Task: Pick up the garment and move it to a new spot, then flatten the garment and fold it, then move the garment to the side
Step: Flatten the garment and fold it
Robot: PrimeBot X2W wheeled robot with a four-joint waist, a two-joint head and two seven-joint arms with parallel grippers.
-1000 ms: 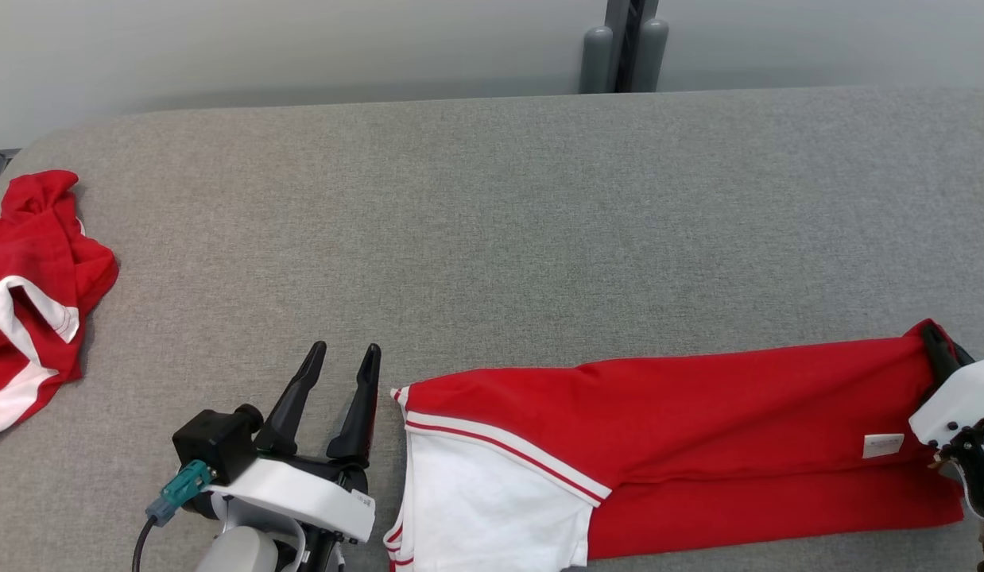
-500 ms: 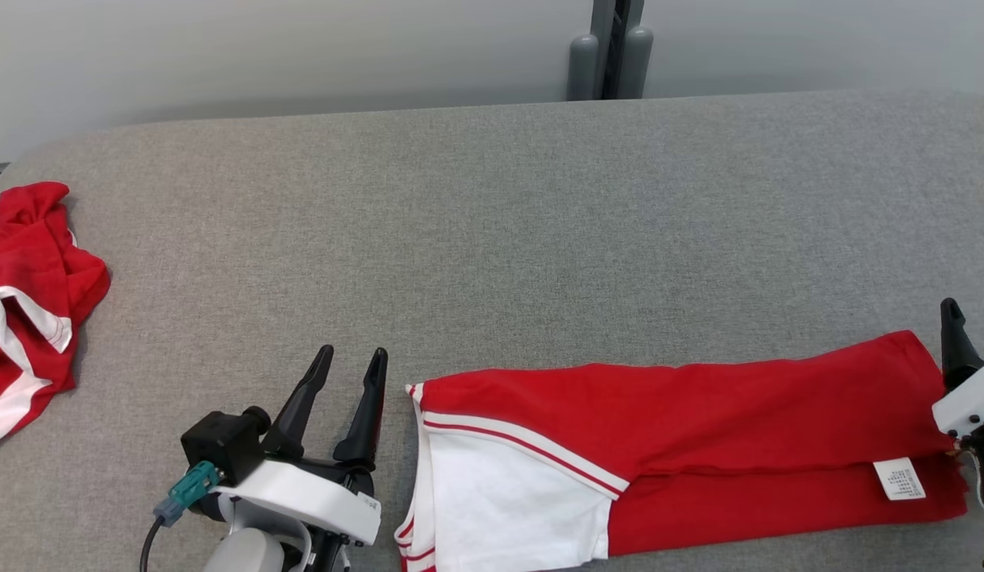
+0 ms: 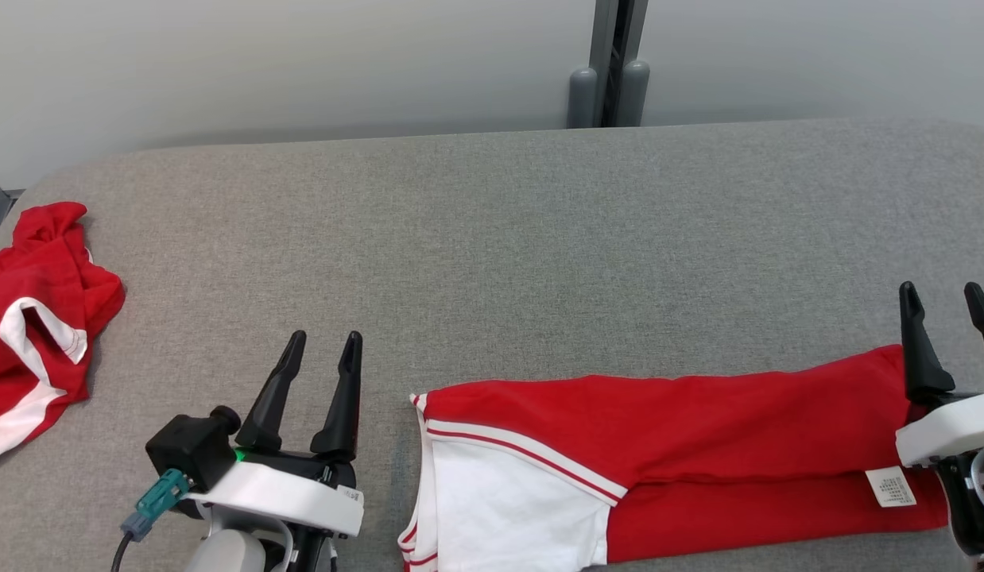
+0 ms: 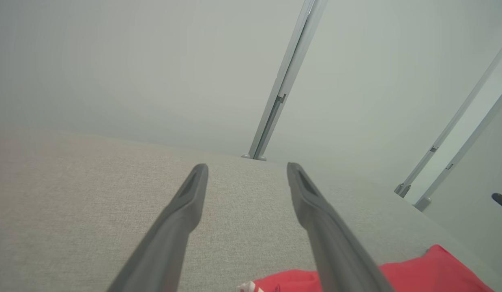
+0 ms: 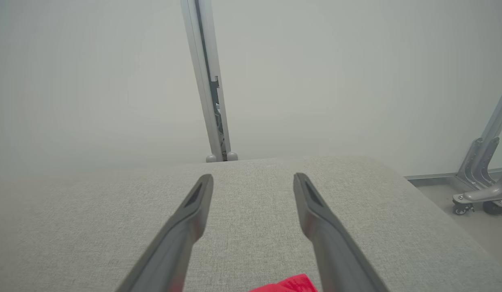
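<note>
Lit brightly and evenly from overhead, diffuse. Soft shadow band on the pale grey wall (image 3: 301, 63) above the far edge of the grey woven-fabric table (image 3: 492, 238); narrow shadow beside the crumpled red-and-white garment (image 3: 39, 318). Head view sharp edge to edge. Wrist views hazy and washed out, with the grey metal post (image 4: 285, 81) slanted in the wide-angle frame and the dark tapered fingers (image 4: 174, 227) soft up close.

Non-task items on and beyond grey surface (image 3: 492, 238)
Crumpled red-and-white cloth (image 3: 39, 310) at 9 o'clock; grey upright post (image 3: 613, 56) at 12 o'clock.
</note>
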